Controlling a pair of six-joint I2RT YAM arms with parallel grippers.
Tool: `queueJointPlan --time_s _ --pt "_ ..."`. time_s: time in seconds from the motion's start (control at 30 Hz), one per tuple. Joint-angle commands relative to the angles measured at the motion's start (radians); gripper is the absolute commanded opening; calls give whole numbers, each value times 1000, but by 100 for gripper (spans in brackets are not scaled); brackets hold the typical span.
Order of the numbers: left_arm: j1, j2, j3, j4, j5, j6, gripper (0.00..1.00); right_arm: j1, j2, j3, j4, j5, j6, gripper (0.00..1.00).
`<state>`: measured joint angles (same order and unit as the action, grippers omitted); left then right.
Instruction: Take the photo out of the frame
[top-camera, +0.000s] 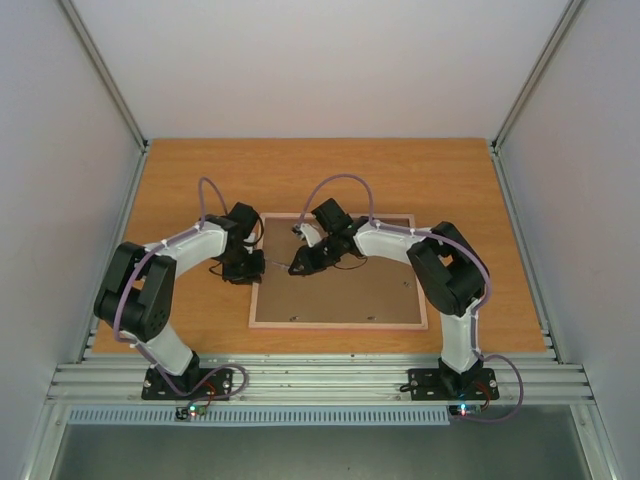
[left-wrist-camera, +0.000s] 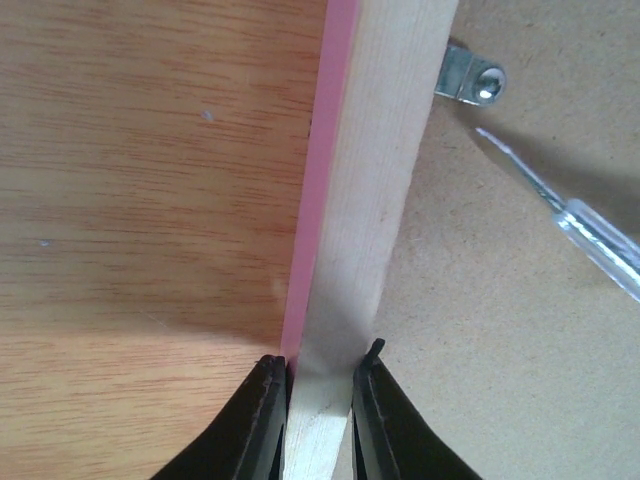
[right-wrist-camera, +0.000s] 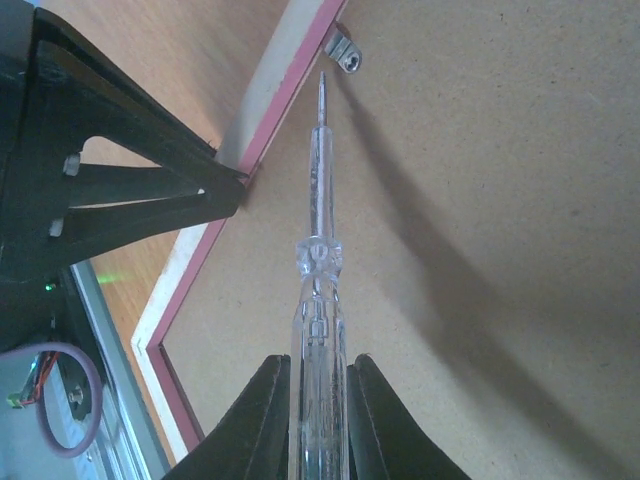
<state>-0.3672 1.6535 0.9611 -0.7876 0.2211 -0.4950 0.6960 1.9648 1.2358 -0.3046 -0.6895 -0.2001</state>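
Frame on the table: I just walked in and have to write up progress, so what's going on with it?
The frame lies face down on the table, brown backing board up. The left pincer grips its left rail, while the right pincer holds a clear-handled screwdriver, tip just short of a metal clip beside that rail. The backing is in place, so the photo is not yet out.

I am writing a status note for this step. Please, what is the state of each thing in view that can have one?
Thin rectangular picture frame, pink front, light wood back: lying face down, one rail clamped.
Plain brown backing board: in place in the frame.
Small metal clip: turned over the board.
Clear plastic screwdriver: held, tip pointing at the clip.
Left gripper: shut on the frame's rail.
Right gripper: shut on the screwdriver.
Photo: hidden.
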Motion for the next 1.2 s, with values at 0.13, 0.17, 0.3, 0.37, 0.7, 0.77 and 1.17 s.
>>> queueJointPlan --time_s 0.13,0.17,0.3,0.37,0.7,0.77,1.17 --pt "-7 -16 -31 21 20 -46 16 13 51 46 0 -35 -7 1" --pt "-8 -17 -31 21 20 -46 16 12 54 48 3 -35 -6 1" --pt "-7 -20 -38 21 20 -46 15 13 60 50 18 -24 6 1" --pt "-7 -24 -41 21 21 -48 15 13 61 51 27 -18 13 1" --pt "-7 -33 -57 21 20 -48 15 6 49 29 70 75 63 1" --pt "-7 -33 -63 22 20 -49 15 3 40 15 88 92 78 1" --pt "-7 -46 -83 43 36 -70 15 -18 -21 -63 164 182 132 1"
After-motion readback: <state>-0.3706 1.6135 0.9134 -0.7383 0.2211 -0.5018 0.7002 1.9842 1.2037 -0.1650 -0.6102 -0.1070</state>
